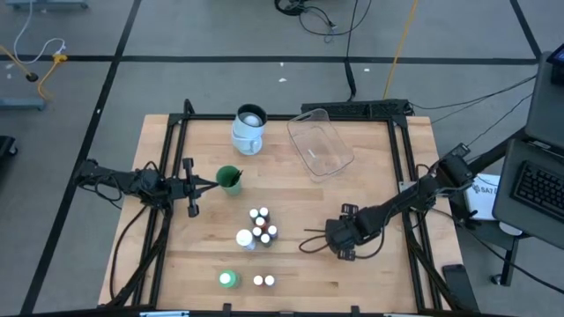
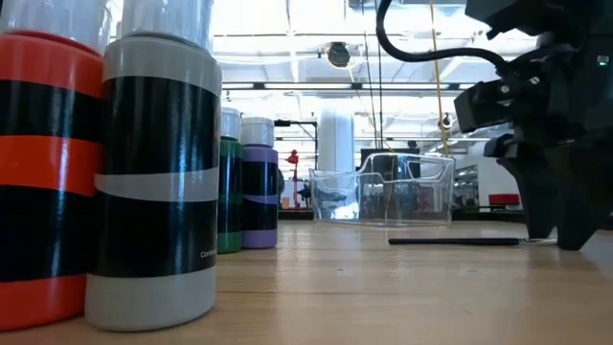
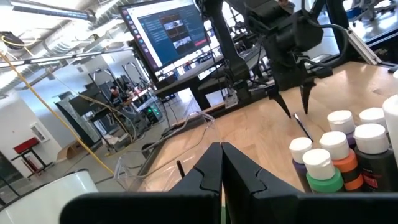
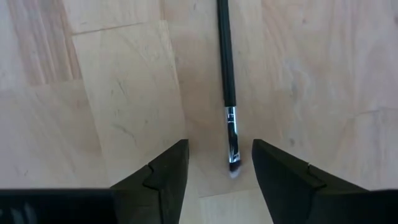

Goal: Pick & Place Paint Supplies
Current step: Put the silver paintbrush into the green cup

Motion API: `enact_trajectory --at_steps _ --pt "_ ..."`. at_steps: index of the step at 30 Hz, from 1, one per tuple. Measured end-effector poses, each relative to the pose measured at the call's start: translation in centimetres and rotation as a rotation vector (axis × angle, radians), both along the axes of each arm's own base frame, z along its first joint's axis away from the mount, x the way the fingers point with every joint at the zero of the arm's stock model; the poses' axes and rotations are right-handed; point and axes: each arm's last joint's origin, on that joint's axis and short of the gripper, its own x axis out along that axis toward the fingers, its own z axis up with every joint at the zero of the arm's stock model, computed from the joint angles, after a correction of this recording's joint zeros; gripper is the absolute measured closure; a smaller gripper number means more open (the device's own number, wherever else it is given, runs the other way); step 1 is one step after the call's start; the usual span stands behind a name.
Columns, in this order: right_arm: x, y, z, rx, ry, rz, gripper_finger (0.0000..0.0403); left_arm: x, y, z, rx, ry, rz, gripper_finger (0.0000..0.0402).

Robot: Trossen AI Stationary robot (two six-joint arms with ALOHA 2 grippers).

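The left gripper [image 1: 214, 181], fingers pressed together and empty, hovers near the wooden surface's [image 1: 370, 185] left edge. Paint bottles [image 1: 260, 225] cluster centrally. Toward the right edge, the right gripper [image 1: 333, 236] straddles a dark-handled brush [image 4: 227, 81], fingers spread. A monitor [image 3: 171, 32] glows in the room.

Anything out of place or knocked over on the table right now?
Only the dark-handled brush lying flat on the wood, between the open fingers of the right gripper. The paint bottles stand upright, and no spill shows.
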Motion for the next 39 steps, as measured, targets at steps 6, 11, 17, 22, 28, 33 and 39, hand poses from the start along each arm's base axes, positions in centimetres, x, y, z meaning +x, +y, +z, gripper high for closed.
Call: enact_trajectory --at_steps 6,11,17,22,28,33,39 --pt "-0.6 -0.9 -1.1 0.039 0.042 -0.019 0.0235 0.0 0.0 0.0 0.001 0.0 -0.001 0.0396" --pt "-2.1 -1.8 -3.0 0.05 0.077 -0.051 0.0271 0.0 0.0 0.0 0.001 0.001 -0.001 0.0396" --pt "-3.1 -2.0 -4.1 0.043 0.072 -0.064 0.0335 0.0 0.0 0.0 0.003 0.0 0.0 0.0396" --pt "-3.3 -2.0 -4.3 0.071 0.063 -0.059 0.0388 0.0 0.0 0.0 0.003 0.001 0.0 0.0396" --pt "-3.2 -2.0 -4.3 0.065 0.056 -0.048 0.0396 0.0 0.0 0.0 0.0 0.0 0.0 0.0396" --pt "-3.1 -2.0 -3.4 0.054 -0.032 -0.057 0.0398 0.0 0.0 0.0 0.0 0.0 0.0 0.0396" --pt "-2.9 -2.1 -1.2 0.056 -0.167 -0.052 0.0402 0.0 0.0 0.0 0.0 0.0 0.0 0.0396"
